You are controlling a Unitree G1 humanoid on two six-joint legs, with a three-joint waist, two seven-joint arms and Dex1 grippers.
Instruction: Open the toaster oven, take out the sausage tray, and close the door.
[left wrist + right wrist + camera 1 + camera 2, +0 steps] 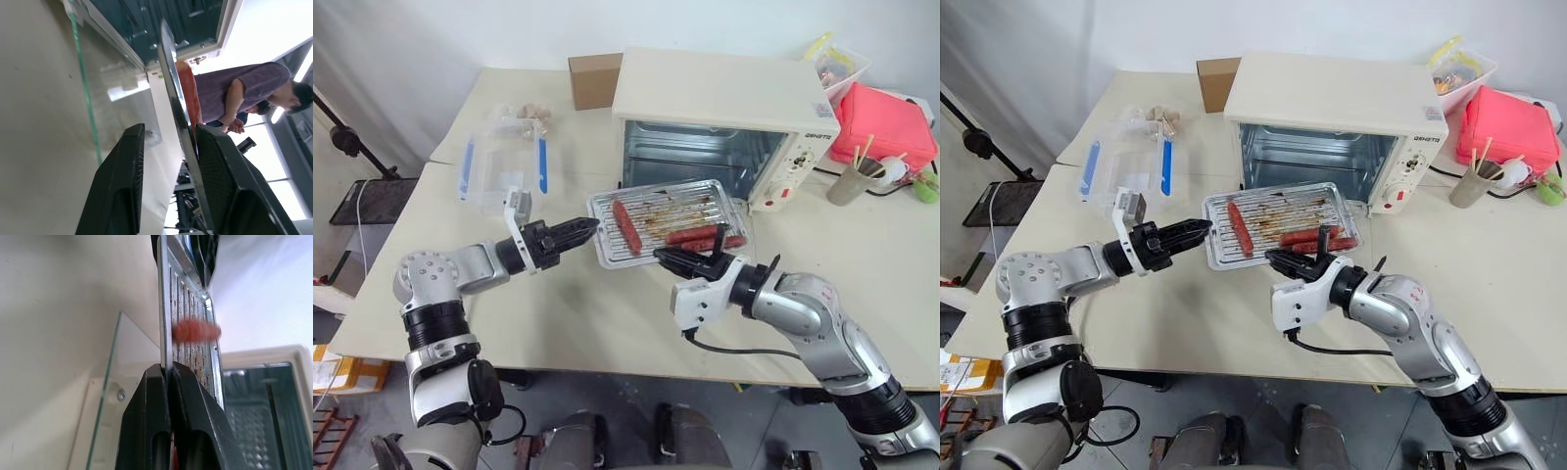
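Two black-fingered grippers are working the shallow, shiny, ridged metal sausage tray (668, 220), which we are carrying just outside the mouth of the cream-white boxy toaster oven (724, 122), above its clear glass door (122, 88) lying folded down flat on the pale tabletop (607, 313). Our right gripper (677, 258) is pinching the tray's near rim, its fingers pressed together on the thin metal edge, as the right wrist view makes plain. Our left gripper (579, 229) is reaching the tray's left edge with its fingers spread to either side of the rim; whether they are already gripping it, we cannot tell. Three red-brown sausages (627, 226) are lying loose on the greasy ridges, so we are judging that the step calls for a level tray, a firm second grip before any long carry, and a slow draw clear of the door. A tilt toward either hand could be sending the sausages rolling. The clear plastic box with blue clips (504, 162) is standing well to the left, leaving bare table for setting down before we are closing the door.
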